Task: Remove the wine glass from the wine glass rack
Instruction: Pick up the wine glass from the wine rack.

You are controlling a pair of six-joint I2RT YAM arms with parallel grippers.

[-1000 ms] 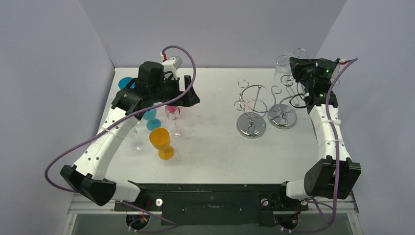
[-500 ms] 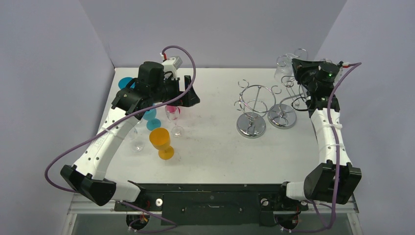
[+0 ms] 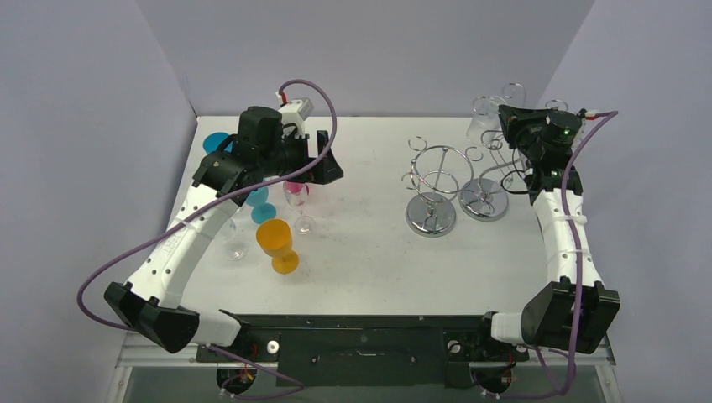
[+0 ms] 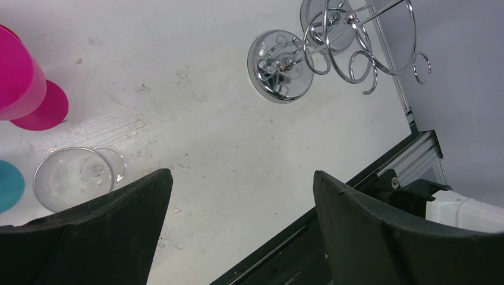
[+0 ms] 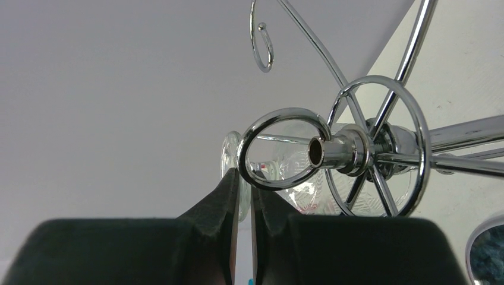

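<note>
My right claw (image 5: 242, 179) pinches what looks like the foot of the clear wine glass (image 3: 484, 114), upper right; left claw (image 4: 239, 176) gapes.

On white table (image 3: 369, 252), left side: orange goblet (image 3: 278, 241) upright, nearest; clear glass (image 3: 236, 248) just to its left; pink glass (image 3: 294, 187) and teal goblet (image 3: 262, 210) farther back, close together.

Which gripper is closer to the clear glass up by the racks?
Right. The right gripper is shut on the foot of the glass; the left gripper hangs open far across the table.
</note>
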